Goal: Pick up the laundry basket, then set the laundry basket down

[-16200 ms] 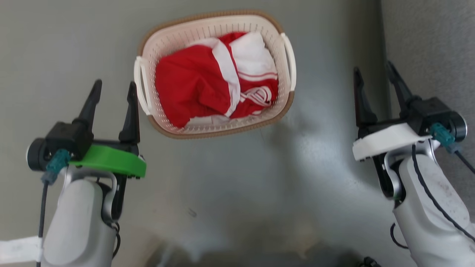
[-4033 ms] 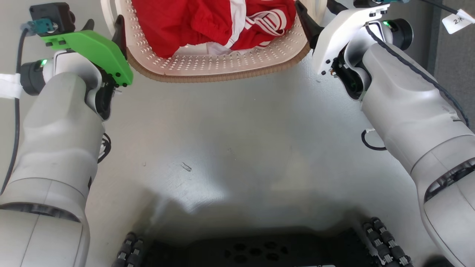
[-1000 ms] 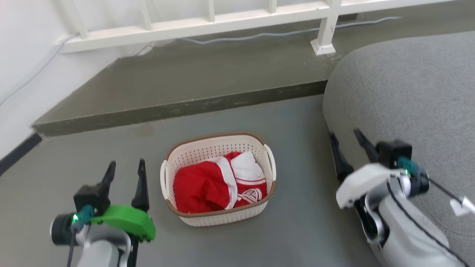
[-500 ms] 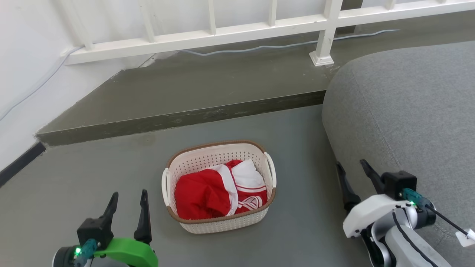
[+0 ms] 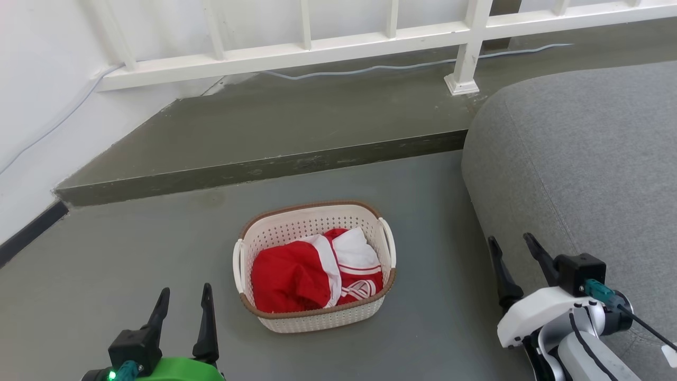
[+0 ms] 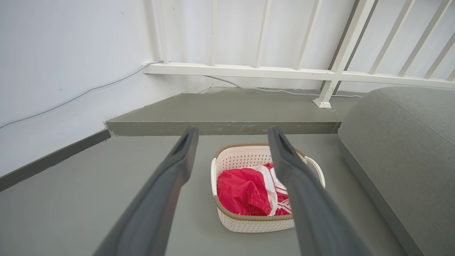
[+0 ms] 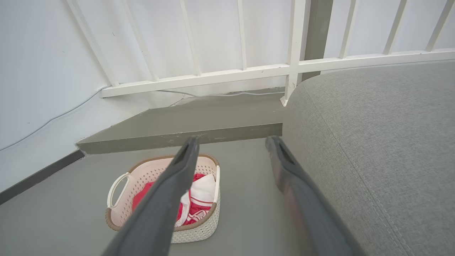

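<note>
Cream plastic basket (image 5: 322,317) on the grey floor (image 5: 121,248), upright, mid-scene, just near of a low step (image 5: 264,132). Holds red and white cloth (image 5: 288,275). Left claw (image 5: 186,288) near and left of the basket, apart from it, fingers spread, gripping nothing. Right claw (image 5: 510,238) to the right, well clear of the basket, beside the grey sofa (image 5: 582,159), likewise spread and empty.

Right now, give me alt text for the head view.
The laundry basket, holding red and white clothes, sits on the grey floor, apart from both grippers. The left gripper, lower left, and the right gripper, lower right by a grey sofa, are open. A white railing stands behind.
</note>
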